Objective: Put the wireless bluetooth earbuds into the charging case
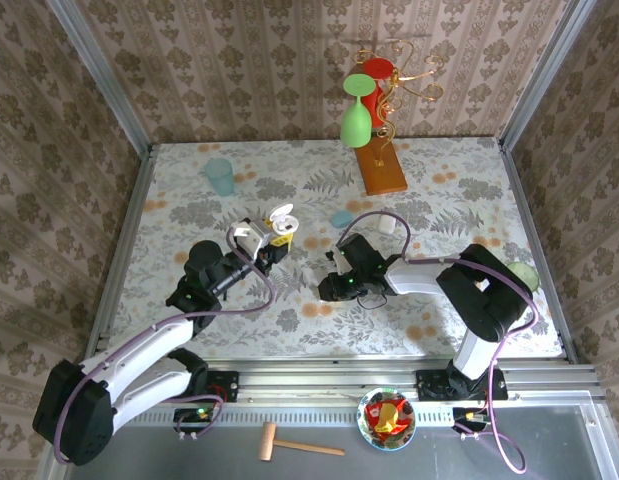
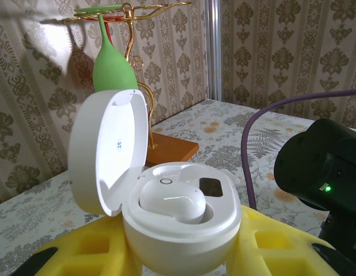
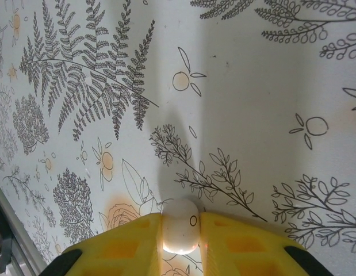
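Note:
My left gripper [image 2: 183,256] is shut on a white charging case [image 2: 183,230], its yellow pads against the case's sides. The lid [image 2: 108,149] stands open and one white earbud [image 2: 169,198] sits in a socket inside. From above, the case [image 1: 280,222] shows left of centre at the left gripper [image 1: 272,243]. My right gripper [image 3: 180,230] is shut on a second white earbud [image 3: 179,227], pinched between its yellow pads just over the floral tablecloth. From above, the right gripper [image 1: 329,288] sits near the table's middle, right of the case.
A gold rack on a wooden base [image 1: 379,165] holds a green glass [image 1: 356,115] at the back. A pale blue cup [image 1: 220,176] stands back left. A small blue case [image 1: 342,218] and a white object [image 1: 387,225] lie behind the right arm.

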{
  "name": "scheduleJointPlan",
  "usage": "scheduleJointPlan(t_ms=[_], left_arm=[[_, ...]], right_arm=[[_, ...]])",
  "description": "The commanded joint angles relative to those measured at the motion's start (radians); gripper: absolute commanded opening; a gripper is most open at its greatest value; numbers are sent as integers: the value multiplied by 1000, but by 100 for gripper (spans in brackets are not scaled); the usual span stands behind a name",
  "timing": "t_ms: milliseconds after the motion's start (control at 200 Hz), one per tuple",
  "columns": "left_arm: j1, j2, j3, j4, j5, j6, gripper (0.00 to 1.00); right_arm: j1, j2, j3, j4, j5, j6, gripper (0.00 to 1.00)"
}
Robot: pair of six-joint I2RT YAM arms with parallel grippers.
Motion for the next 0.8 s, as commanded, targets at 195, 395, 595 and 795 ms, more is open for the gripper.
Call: scheduleJointPlan(t_ms=[195, 395, 595, 795], left_arm=[[8, -16, 23, 15, 8, 12, 23], [8, -5, 28, 4, 11, 19, 23], [8, 45, 41, 41, 26, 16, 23], [12, 77, 40, 69, 47, 5, 23]], right_arm=[[6, 24, 0, -15, 28, 36, 15], [6, -132, 2, -114, 145, -29, 12], [6, -328, 49, -277, 309, -136, 12], [12, -494, 181, -429, 394, -274, 12]])
